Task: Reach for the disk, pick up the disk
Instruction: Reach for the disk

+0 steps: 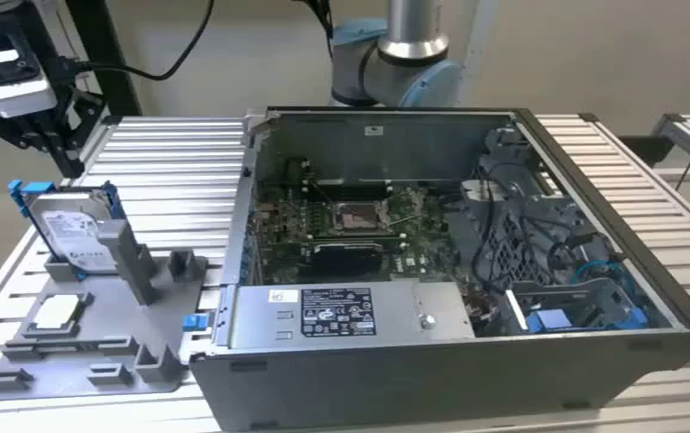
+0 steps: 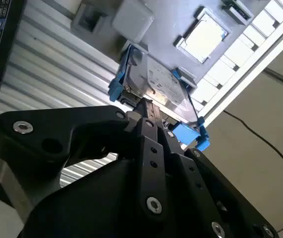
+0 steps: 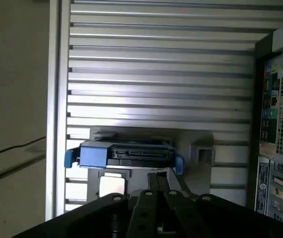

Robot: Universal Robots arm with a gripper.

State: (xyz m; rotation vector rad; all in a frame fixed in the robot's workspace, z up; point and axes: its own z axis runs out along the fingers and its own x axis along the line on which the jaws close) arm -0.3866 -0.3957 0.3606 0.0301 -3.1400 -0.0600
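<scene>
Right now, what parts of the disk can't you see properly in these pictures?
- Exterior view: the lower part of the disk sits behind the grey holder.
- Second wrist view: the gripper covers the disk's near edge. I cannot tell whether they touch.
- First wrist view: the disk stands edge-on, so its label face is hidden.

An open black computer case (image 1: 441, 383) lay on the ribbed aluminium desk (image 1: 164, 149) beside a grey plastic fixture (image 1: 104, 347) carrying 1 white-topped square chip module (image 1: 59, 310).
</scene>
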